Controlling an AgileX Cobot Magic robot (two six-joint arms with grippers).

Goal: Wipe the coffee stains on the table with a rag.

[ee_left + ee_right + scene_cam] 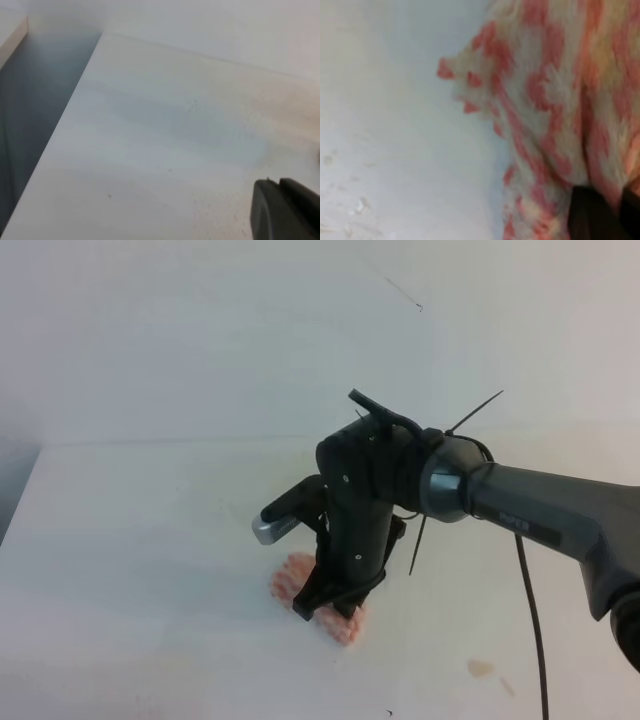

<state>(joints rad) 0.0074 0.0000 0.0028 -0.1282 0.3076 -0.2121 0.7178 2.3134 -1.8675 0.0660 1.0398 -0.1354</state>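
The right gripper (330,605) is clamped on the rag (345,625), pressing it onto the table (150,540); a small coffee stain (481,668) lies off toward the right arm's own side and nearer the front edge — that arm is closer; the left gripper (285,212) is barely visible, its state unclear.

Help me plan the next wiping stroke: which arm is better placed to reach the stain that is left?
Right. The right gripper is down on the rag, and a tan coffee stain lies on the table to its right. The left gripper is over bare tabletop.
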